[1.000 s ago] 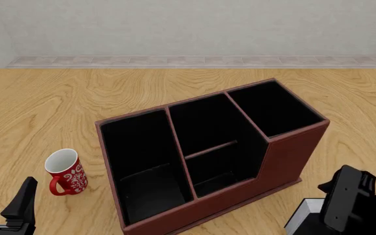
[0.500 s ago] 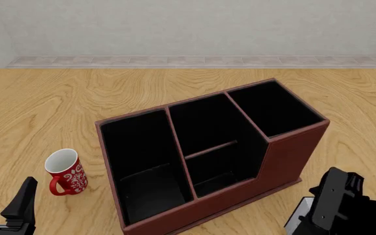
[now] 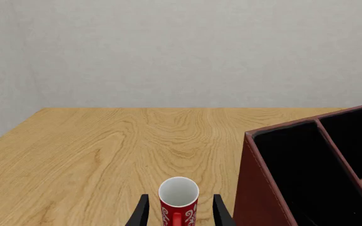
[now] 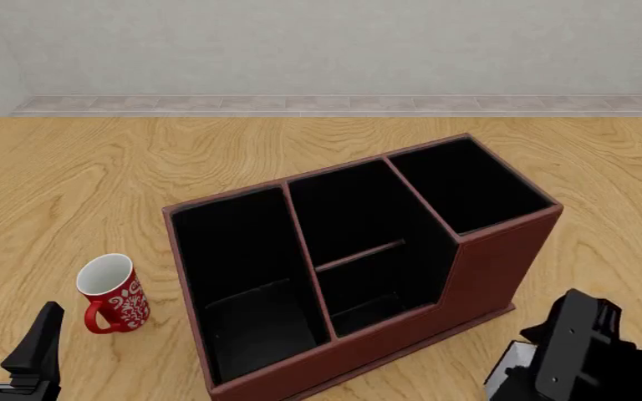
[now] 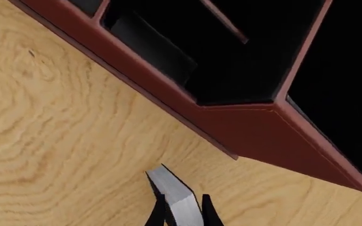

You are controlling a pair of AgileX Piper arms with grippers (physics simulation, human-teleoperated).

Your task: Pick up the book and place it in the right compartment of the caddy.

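The book [image 5: 176, 195] shows as a white page edge between my right gripper's [image 5: 182, 207] fingers, which press against both its sides. In the front view only a white corner of the book [image 4: 508, 372] shows under my right arm [image 4: 578, 351], low at the table's front right, just in front of the caddy [image 4: 488, 276]. The caddy is dark reddish-brown with a black inside. Its right compartment [image 4: 466, 184] is the small square far-right section and holds nothing. My left gripper [image 4: 3, 334] is open and empty at the front left.
A red-and-white mug [image 4: 111, 292] stands upright left of the caddy, just ahead of my left gripper; in the left wrist view the mug [image 3: 179, 195] sits between the open fingers' line. The caddy's wall [image 3: 256, 188] is close on one side.
My right arm has come down lower over the book at the front right. The left arm, mug and caddy have not moved.
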